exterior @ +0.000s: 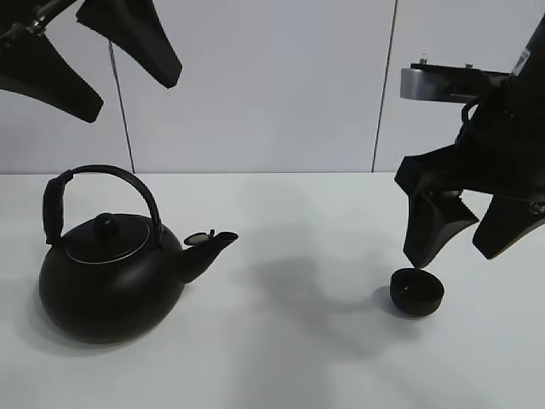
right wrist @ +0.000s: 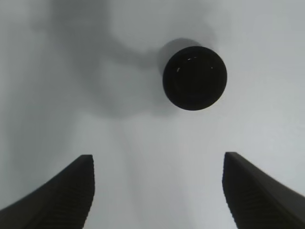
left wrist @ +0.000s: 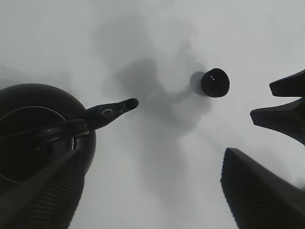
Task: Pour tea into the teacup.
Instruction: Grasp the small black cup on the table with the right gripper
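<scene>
The small glossy black teacup (exterior: 417, 292) stands upright on the white table at the right; it also shows in the left wrist view (left wrist: 215, 82) and the right wrist view (right wrist: 194, 78). The big black kettle (exterior: 111, 273) with an arched handle stands at the left, spout pointing right toward the cup; it also shows in the left wrist view (left wrist: 33, 129). My right gripper (exterior: 464, 247) hangs open and empty just above and beside the teacup. My left gripper (exterior: 132, 72) is open and empty, high above the kettle. No tea stream is visible.
The white table (exterior: 289, 341) lies bare between kettle and cup. A pale panelled wall (exterior: 281, 85) runs behind it. The shadows of the arms fall on the table's middle.
</scene>
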